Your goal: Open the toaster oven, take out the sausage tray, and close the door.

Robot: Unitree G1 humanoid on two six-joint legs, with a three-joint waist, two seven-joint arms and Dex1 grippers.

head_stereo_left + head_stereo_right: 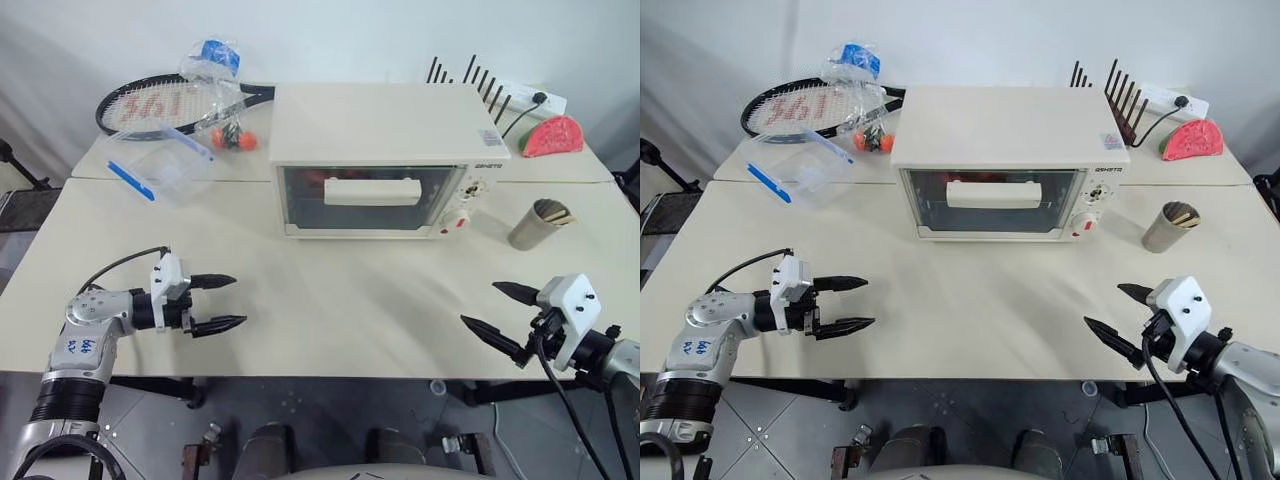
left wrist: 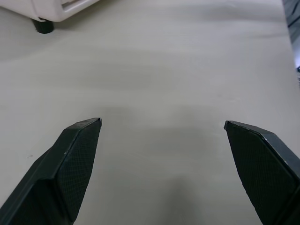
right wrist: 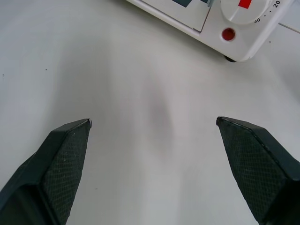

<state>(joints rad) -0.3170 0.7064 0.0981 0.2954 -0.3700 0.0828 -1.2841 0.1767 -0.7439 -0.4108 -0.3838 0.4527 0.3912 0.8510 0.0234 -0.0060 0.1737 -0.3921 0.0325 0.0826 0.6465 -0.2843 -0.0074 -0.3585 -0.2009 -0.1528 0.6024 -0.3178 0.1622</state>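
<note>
Fingers of left gripper (image 1: 228,302) spread wide, empty, low over the near left tabletop (image 1: 340,300). Fingers of right gripper (image 1: 495,310) spread wide too, empty, over the near right tabletop. Both well apart from the toaster oven (image 1: 385,160), standing at the far centre.

Possible trouble: pulling the bar handle (image 1: 372,190) with one gripper only, likely dragging the whole light oven toward the near edge. Also a grip slipping off the smooth handle, or the door (image 1: 368,198) dropping open hard. Metal cup (image 1: 538,224) just right of the oven, easy to knock with the right arm.

Oven cream-white, boxy, door shut, white knobs and red button (image 3: 228,34) at right side. Something reddish behind the glass, too dim to call the sausage tray.
</note>
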